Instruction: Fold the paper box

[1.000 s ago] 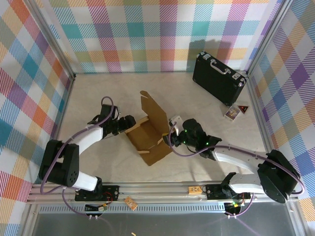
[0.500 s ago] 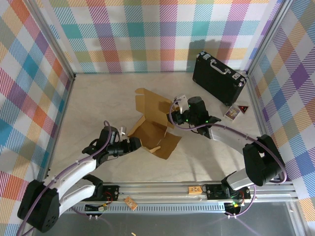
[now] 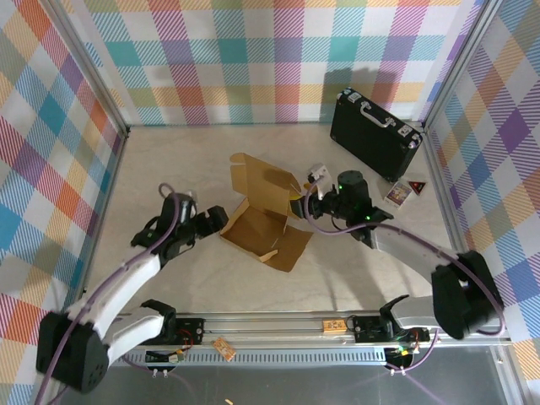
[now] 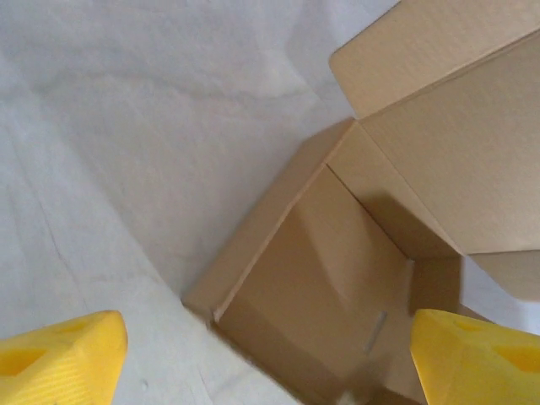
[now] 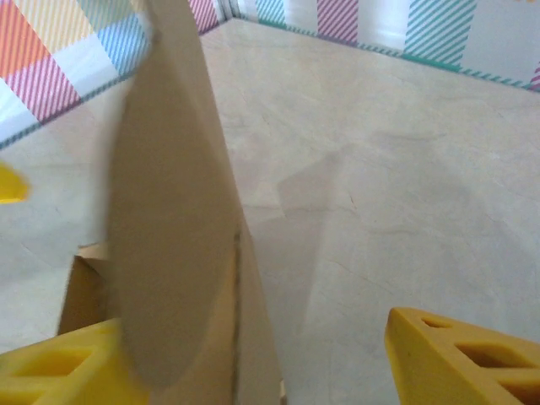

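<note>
— Table (image 3: 160, 169) centre: paper box (image 3: 268, 226) half-formed, back flap upright. We risk it flopping flat if nudged.
— Agreed. Left gripper (image 3: 218, 218) fingers wide, just beside its left corner. Right gripper (image 3: 297, 205) wide too, flap between the fingers, unclamped; closing off-centre, we crease it.

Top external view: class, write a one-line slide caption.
Left gripper and right gripper, both open, flank the partly folded paper box, one flap raised, on a pale table.
</note>
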You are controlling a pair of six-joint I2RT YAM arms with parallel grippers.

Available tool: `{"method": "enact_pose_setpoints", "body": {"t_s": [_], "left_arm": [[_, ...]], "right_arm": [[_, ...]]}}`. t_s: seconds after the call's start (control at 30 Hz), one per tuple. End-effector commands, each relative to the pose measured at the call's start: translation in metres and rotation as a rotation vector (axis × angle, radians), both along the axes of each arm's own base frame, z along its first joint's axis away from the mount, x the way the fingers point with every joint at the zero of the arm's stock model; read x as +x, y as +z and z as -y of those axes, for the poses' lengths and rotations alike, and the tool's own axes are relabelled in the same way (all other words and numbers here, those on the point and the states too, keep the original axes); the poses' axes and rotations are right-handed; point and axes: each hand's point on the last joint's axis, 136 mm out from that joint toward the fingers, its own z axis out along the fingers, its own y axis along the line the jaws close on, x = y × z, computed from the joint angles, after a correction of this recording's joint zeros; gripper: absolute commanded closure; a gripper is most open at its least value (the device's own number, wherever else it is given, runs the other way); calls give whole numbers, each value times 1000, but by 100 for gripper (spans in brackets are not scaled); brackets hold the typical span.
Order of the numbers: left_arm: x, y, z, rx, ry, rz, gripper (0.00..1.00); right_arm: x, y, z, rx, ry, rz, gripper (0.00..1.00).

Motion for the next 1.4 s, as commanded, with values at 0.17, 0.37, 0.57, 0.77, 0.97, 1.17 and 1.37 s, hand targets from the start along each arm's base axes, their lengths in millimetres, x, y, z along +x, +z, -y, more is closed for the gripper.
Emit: {"method": "enact_pose_setpoints", "body": {"t_s": [0.17, 0.37, 0.57, 0.77, 0.97, 1.17, 1.37], "left_arm": [[42, -35, 24, 32, -127, 1, 24], [20, -58, 47, -45, -200, -68, 36], [-26, -62, 66, -12, -271, -100, 37], [-60, -70, 73, -28, -279, -109, 36], [-63, -70, 61, 20, -243, -92, 34], [-43, -57, 50, 117, -194, -28, 34], [-22, -51, 50, 185, -181, 40, 37]], "right_arm": [[-48, -4, 45, 66, -159, -114, 28], [-77, -46, 75, 175, -335, -333, 30], [-109, -78, 66, 264, -290, -555, 36], [-110, -98, 62, 232, -290, -624, 36], [-86, -106, 63, 141, -338, -591, 36], [-68, -122, 45, 122, -318, -667, 40], [-60, -129, 30, 150, -295, -737, 46]]}}
